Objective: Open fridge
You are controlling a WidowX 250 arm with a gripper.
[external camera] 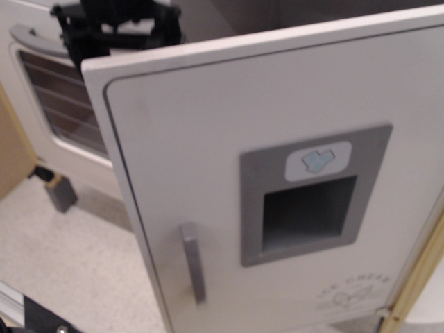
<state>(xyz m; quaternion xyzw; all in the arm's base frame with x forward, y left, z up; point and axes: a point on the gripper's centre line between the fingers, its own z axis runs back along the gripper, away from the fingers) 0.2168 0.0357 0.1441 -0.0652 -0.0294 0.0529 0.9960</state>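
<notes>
Black hand (114, 31) sits behind the top edge of the fridge door (208, 139); whether it grips anything cannot be told. Door stands swung open, covering part of the oven door (59, 104).

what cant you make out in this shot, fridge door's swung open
All in the one observation.image view:
- Fridge interior: only a strip shows above the fridge door; the door hides the rest.
- Gripper: dark, blurred, cut by the top edge; open or shut cannot be told.
- Print at the door's bottom right: too blurred to read.
- Oven door: its right part hidden behind the fridge door.
</notes>
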